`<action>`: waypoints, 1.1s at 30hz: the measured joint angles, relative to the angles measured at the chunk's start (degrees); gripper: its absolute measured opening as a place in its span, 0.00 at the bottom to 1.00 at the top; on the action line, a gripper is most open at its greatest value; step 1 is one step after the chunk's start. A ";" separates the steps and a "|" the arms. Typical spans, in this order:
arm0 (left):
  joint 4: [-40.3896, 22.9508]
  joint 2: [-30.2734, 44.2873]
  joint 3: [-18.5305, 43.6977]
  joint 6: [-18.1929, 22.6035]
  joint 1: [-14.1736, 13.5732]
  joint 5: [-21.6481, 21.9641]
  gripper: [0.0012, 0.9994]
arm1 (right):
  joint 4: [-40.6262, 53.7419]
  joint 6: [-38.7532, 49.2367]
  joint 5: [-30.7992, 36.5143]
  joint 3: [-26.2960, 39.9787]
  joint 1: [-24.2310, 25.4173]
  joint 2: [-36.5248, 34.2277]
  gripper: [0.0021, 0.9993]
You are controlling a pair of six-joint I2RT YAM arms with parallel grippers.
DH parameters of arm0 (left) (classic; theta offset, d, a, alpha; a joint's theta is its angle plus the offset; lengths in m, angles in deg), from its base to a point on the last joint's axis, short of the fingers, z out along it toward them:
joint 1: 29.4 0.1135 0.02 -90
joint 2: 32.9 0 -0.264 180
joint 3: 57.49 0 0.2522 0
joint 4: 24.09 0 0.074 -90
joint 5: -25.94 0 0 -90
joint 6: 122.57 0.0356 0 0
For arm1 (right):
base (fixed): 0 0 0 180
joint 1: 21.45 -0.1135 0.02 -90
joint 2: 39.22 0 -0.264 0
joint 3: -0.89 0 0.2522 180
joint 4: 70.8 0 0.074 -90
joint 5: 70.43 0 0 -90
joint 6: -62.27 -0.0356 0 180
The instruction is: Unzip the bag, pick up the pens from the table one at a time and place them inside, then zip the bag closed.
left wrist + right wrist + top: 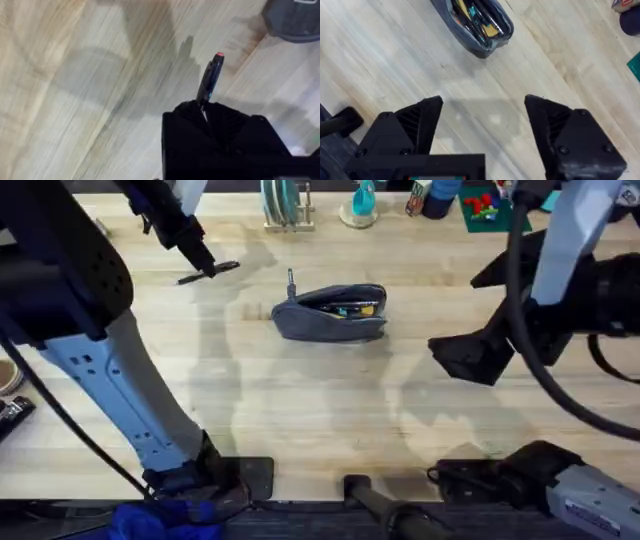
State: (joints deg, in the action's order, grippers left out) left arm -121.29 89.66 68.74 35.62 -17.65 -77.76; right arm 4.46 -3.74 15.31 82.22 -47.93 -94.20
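The grey-blue bag (pixel 330 312) lies mid-table with its zipper open, and pens and coloured items show inside it (pixel 479 22). Its metal pull (pixel 291 279) points toward the back. My left gripper (pixel 207 266) is left of the bag and shut on a black pen (pixel 208 273). In the left wrist view the pen (pixel 210 79) sticks out past the fingers (pixel 187 112), a small red tip at its end, well above the table (pixel 75 100), and a corner of the bag (pixel 295 20) shows. My right gripper (pixel 452 352) hangs open right of the bag, nothing between its fingers (pixel 427 117).
Along the back edge stand a rack with plates (pixel 285 205), a teal object (pixel 362 200), a dark cup (pixel 440 200) and a green tray of small coloured pieces (pixel 490 210). Bare wood lies between the bag and the arms' bases.
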 joint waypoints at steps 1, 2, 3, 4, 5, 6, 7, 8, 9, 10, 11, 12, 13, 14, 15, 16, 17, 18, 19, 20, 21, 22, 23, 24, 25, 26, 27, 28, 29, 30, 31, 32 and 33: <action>-0.16 -0.54 0.00 0.00 -0.35 -0.02 0.04 | 0.02 0.00 0.01 0.00 0.00 0.00 1.00; -0.38 -1.37 0.00 0.00 -0.80 -0.02 0.04 | 0.02 0.00 0.01 0.00 0.00 0.00 1.00; -0.59 -2.24 0.00 0.00 -1.26 -0.02 0.04 | 0.04 0.00 0.00 0.00 0.00 0.00 1.00; -0.75 -3.38 0.00 0.00 -1.85 -0.03 0.04 | 0.08 0.00 0.01 0.00 0.00 0.00 1.00; -0.83 -4.35 0.00 0.00 -2.37 -0.02 0.04 | 0.15 0.00 -0.01 0.00 0.00 0.00 1.00; -0.86 -5.65 0.00 0.00 -3.14 -0.03 0.04 | 0.20 0.00 -0.01 0.00 0.00 0.00 1.00; -0.92 -6.62 0.01 -0.01 -3.79 -0.03 0.04 | 0.22 0.00 0.01 0.00 0.00 0.00 1.00; -1.15 -7.57 0.04 -0.02 -4.53 -0.02 0.04 | 0.22 0.00 0.01 0.00 0.00 0.00 1.00; -1.40 -8.49 0.04 -0.02 -5.33 -0.02 0.04 | 0.22 0.00 0.01 0.00 0.00 0.00 1.00; -1.68 -9.17 0.04 -0.03 -6.03 -0.01 0.04 | 0.22 0.00 0.01 0.00 0.00 0.00 1.00; -2.03 -9.81 0.04 -0.07 -6.80 0.00 0.04 | 0.22 0.00 0.00 0.00 0.00 0.00 1.00; -2.40 -10.39 0.04 -0.52 -7.64 0.02 0.04 | 0.22 0.00 -0.01 0.00 0.00 0.00 1.00; -2.73 -10.92 0.04 -1.25 -8.48 0.15 0.04 | 0.24 0.00 0.01 0.00 0.00 0.00 1.00; -3.01 -11.33 0.04 -2.08 -9.29 0.27 0.04 | 0.22 0.00 -0.01 0.00 0.00 0.00 1.00; -3.36 -11.65 0.04 -2.90 -10.04 0.43 0.04 | 0.24 0.00 0.01 0.00 0.00 0.00 1.00; -3.86 -12.03 0.04 -3.82 -10.84 0.63 0.04 | 0.22 0.00 0.01 0.00 0.00 0.00 1.00; -4.33 -12.36 0.04 -4.57 -11.55 0.82 0.04 | 0.23 0.00 0.00 0.00 0.00 0.00 1.00; -4.84 -12.71 0.04 -5.23 -12.19 0.95 0.04 | 0.22 0.00 0.01 0.00 0.00 0.00 1.00; -5.38 -13.12 0.04 -5.73 -12.79 1.07 0.04 | 0.24 0.00 0.01 0.00 0.00 0.00 1.00; -5.87 -13.57 0.04 -6.23 -13.38 1.09 0.04 | 0.22 0.00 -0.01 0.00 0.00 0.00 1.00; -6.18 -14.07 0.04 -6.94 -13.98 1.11 0.04 | 0.23 0.00 0.01 0.00 0.00 0.00 1.00; -6.38 -14.60 0.04 -7.88 -14.58 1.14 0.04 | 0.22 0.00 -0.01 0.00 0.00 0.00 1.00; -6.42 -15.15 0.04 -9.00 -15.26 1.14 0.04 | 0.22 0.00 0.00 0.00 0.00 0.00 1.00; -6.47 -15.63 0.04 -10.02 -15.91 1.16 0.04 | 0.23 0.00 0.01 0.00 0.00 0.00 1.00; -6.62 -16.00 0.04 -10.89 -16.50 1.18 0.04 | 0.22 0.00 -0.01 0.00 0.00 0.00 1.00; -6.96 -16.41 0.04 -11.77 -17.31 1.22 0.04 | 0.22 0.00 0.01 0.00 0.00 0.00 1.00; -7.21 -16.67 0.06 -12.43 -18.09 1.27 0.04 | 0.23 0.00 -0.01 0.00 -0.01 0.00 1.00; -7.38 -16.87 0.04 -12.93 -18.83 1.27 0.04 | 0.24 0.00 -0.01 0.00 0.00 0.00 1.00; -7.54 -17.03 0.07 -13.38 -19.77 1.20 0.04 | 0.22 0.00 0.01 0.00 0.00 0.00 1.00; -7.67 -17.09 0.07 -13.72 -20.60 1.04 0.04 | 0.23 0.00 0.00 0.00 0.00 0.00 1.00; -7.84 -17.09 0.07 -14.02 -21.67 0.75 0.04 | 0.22 0.00 0.01 0.00 0.00 0.00 1.00; -7.89 -17.09 0.07 -14.24 -22.58 0.38 0.04 | 0.22 0.00 0.01 0.00 0.00 0.00 1.00; -7.87 -17.09 0.07 -14.43 -23.67 -0.01 0.04 | 0.22 0.00 0.00 0.00 0.00 0.00 1.00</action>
State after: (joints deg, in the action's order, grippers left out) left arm -129.16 72.57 68.80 21.19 -41.32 -77.77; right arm 4.68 -3.74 15.30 82.22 -47.93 -94.20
